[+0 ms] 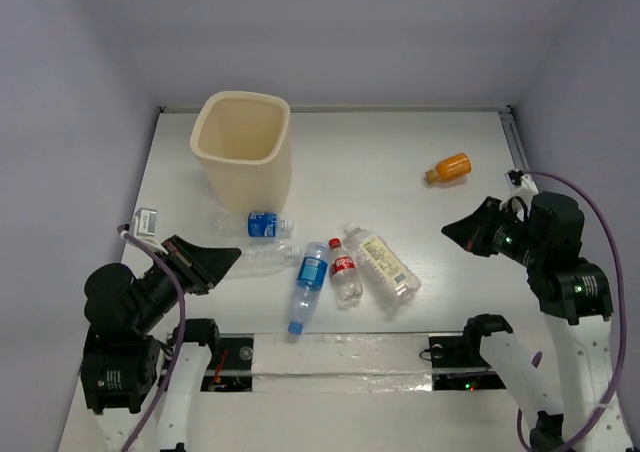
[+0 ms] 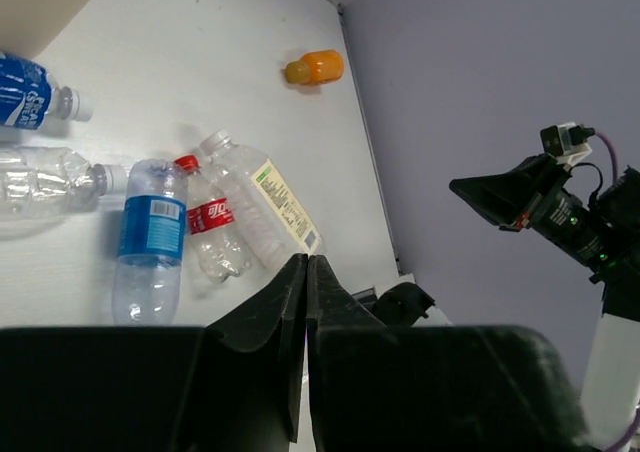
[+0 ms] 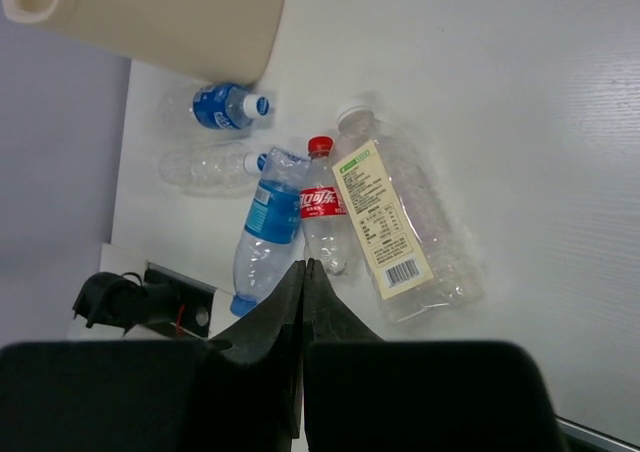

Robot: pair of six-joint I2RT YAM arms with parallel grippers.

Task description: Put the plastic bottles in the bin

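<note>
could have sent bottles rolling with one careless nudge: all round, light, lying on their sides. could have shoved the red-label bottle (image 1: 344,271) while reaching for the long blue-label bottle (image 1: 310,277) or the white-green-label bottle (image 1: 383,265), packed just beside it on either side in the near middle of the table (image 1: 400,142). might have crushed a thin clear wall and lost the hold. might have tipped the bin (image 1: 245,182) by clipping its rim.

found both grippers pinched shut and empty: left gripper (image 2: 305,267) at the near left, right gripper (image 3: 303,272) at the right.

saw nothing inside the bin, judging by the open top. stood upright at the far left, cream, tapered. spotted the short blue-label bottle (image 1: 262,225) just on its near side, then a bare clear bottle (image 1: 265,257), seemingly without a label. spotted the orange bottle (image 1: 448,168) well apart at the far right.
</note>
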